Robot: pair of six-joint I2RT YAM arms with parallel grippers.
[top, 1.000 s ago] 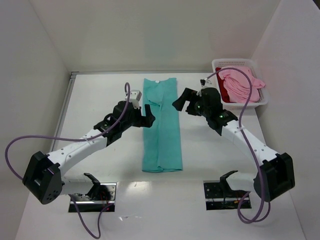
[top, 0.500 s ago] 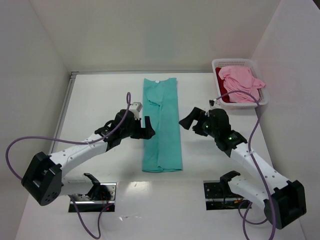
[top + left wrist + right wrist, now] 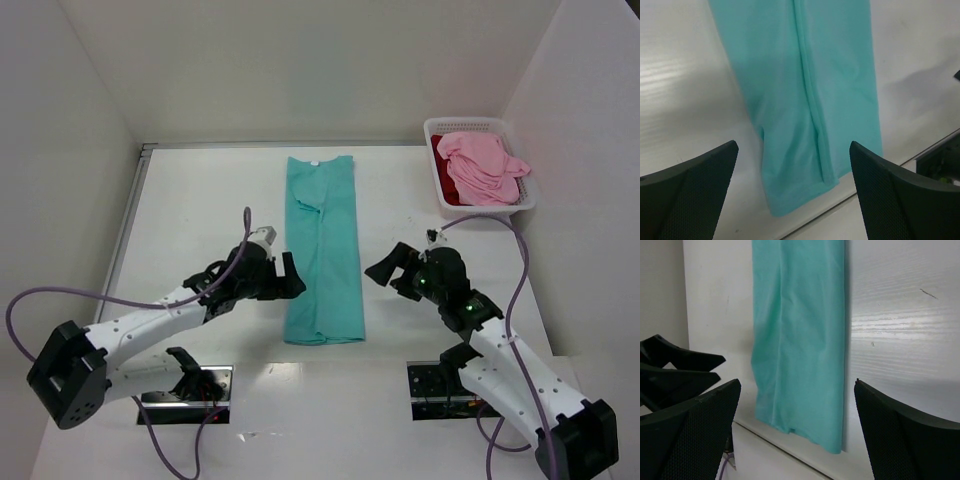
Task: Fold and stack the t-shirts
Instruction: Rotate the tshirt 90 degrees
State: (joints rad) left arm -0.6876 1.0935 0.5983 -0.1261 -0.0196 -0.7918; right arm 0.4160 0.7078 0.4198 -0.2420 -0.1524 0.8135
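Note:
A teal t-shirt (image 3: 322, 250) lies on the table folded into a long narrow strip, its collar at the far end. It also shows in the left wrist view (image 3: 805, 100) and the right wrist view (image 3: 800, 335). My left gripper (image 3: 288, 277) is open and empty just left of the strip's lower half. My right gripper (image 3: 388, 268) is open and empty just right of it. A light pink t-shirt (image 3: 484, 166) lies heaped in the white basket (image 3: 480, 205) over a dark red one (image 3: 452, 190).
The basket stands at the table's far right corner by the right wall. Two metal base plates (image 3: 185, 394) sit at the near edge. The table's near edge runs just below the strip's hem in both wrist views.
Both grippers have moved toward the near end of the teal strip, from beside its upper part to beside its lower half. The shirt has not moved.

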